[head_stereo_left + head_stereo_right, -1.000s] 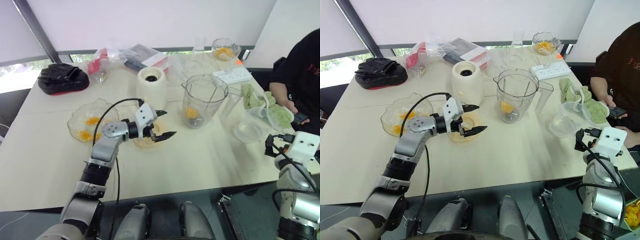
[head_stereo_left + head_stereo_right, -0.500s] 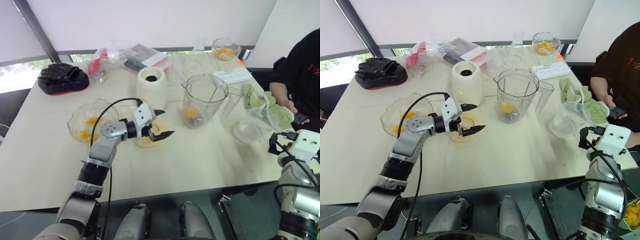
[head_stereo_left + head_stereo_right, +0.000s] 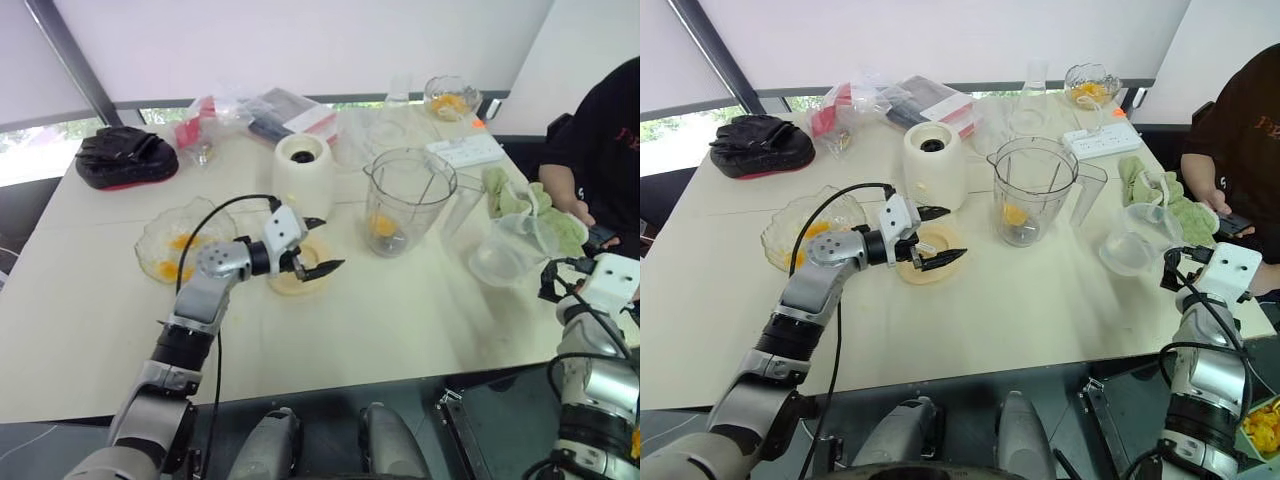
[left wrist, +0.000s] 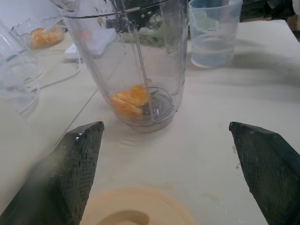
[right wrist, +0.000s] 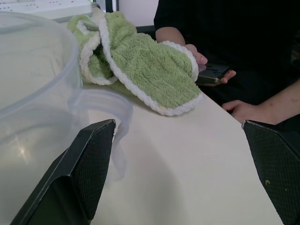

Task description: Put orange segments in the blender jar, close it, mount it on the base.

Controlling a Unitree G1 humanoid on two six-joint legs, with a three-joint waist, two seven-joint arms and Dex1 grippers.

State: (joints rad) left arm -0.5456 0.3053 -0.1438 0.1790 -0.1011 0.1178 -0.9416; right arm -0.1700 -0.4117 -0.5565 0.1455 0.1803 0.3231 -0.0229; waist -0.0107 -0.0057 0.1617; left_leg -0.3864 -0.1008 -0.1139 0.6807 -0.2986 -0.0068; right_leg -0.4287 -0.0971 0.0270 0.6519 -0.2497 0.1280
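The clear blender jar (image 3: 410, 200) stands upright at mid-table with a few orange segments (image 4: 129, 101) at its bottom by the blade. To its left is the cream base (image 3: 303, 172) with the dark socket on top. More orange segments lie in a scalloped glass bowl (image 3: 180, 245). My left gripper (image 3: 325, 245) is open and hovers over a flat beige lid (image 3: 300, 275), pointing at the jar from a short way off. At the table's right edge my right gripper (image 3: 548, 282) is open and empty, beside a clear pitcher (image 5: 33, 108).
A green towel (image 5: 145, 70) lies past the pitcher. A person sits at the right with a phone in one hand (image 5: 199, 58). A power strip (image 3: 465, 150), a small glass bowl of fruit (image 3: 447, 97), plastic bags (image 3: 250, 110) and a black pad (image 3: 125, 155) line the far side.
My right gripper has shifted a little to the right along the table's edge, still open. The left gripper has stayed over the lid.
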